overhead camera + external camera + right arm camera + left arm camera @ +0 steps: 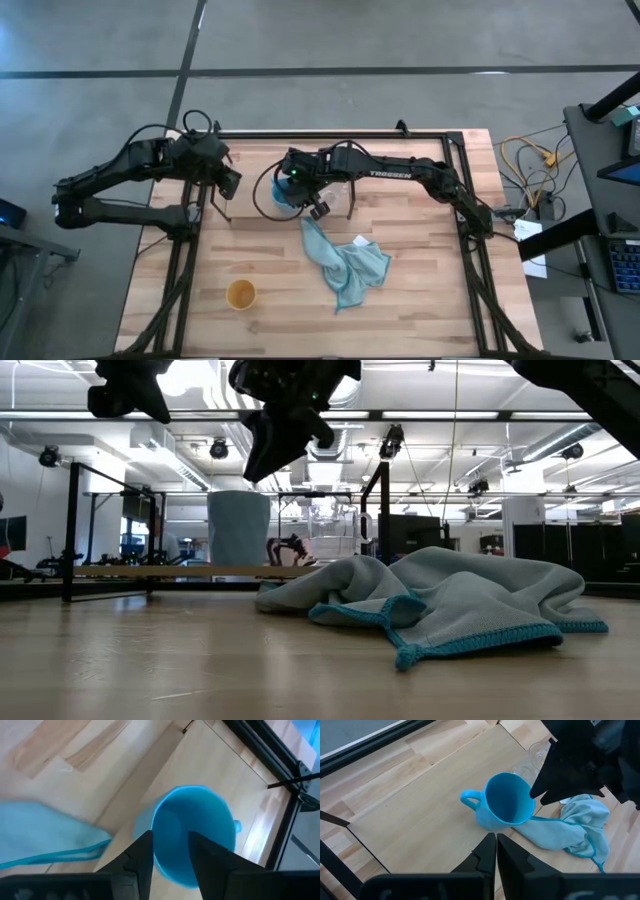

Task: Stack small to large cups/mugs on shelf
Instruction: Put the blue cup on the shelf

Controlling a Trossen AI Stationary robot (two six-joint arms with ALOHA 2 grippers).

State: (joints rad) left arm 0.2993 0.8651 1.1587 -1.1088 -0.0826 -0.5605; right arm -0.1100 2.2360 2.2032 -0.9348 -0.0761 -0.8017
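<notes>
A light blue mug (505, 805) with a handle stands upright on the shelf's light-wood board (410, 805), also seen in the low view as the mug (238, 528). My right gripper (170, 852) hangs open just above the mug's mouth (210, 820), clear of its rim, in the high view at the table's middle (315, 207). A clear glass cup (536, 751) stands just right of the mug. The yellow-orange cup (241, 294) stands on the tabletop near the front left. My left gripper (496, 857) is shut and empty, held high at the shelf's left end (228, 180).
A crumpled light blue cloth (345, 262) lies on the table right of the mug, one end reaching the mug's foot (545, 827). The shelf's thin black frame (72, 530) and upright rods stand around the board. Cables lie off the table's right edge (530, 170).
</notes>
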